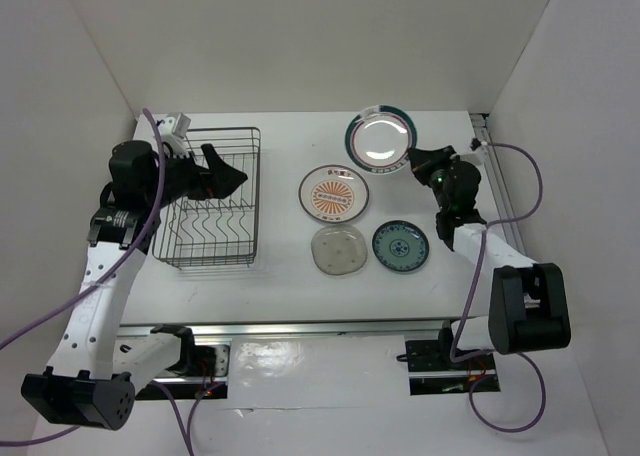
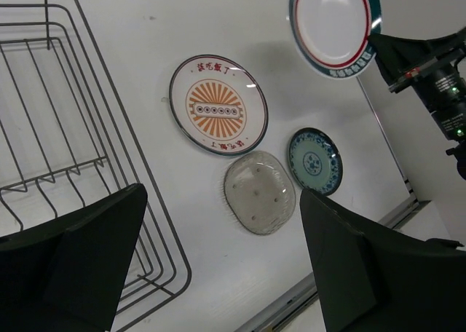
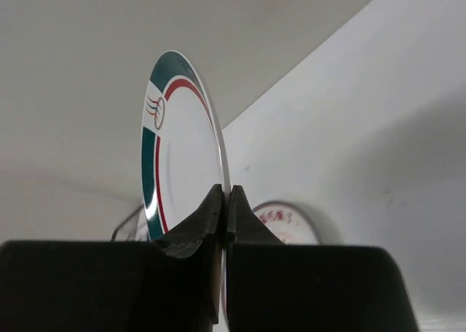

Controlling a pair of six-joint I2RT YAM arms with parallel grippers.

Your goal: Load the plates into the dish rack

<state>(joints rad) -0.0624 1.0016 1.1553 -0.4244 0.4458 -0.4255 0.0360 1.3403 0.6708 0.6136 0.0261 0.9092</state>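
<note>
My right gripper is shut on the rim of the white plate with the dark and red rim band and holds it lifted and tilted above the table at the back. The orange sunburst plate, the translucent beige plate and the teal-blue plate lie flat on the table. The dark wire dish rack stands at the left, with no plates in it. My left gripper is open and empty above the rack's right side.
White walls enclose the table on three sides. A metal rail runs along the near edge. A rail also runs along the right side behind my right arm.
</note>
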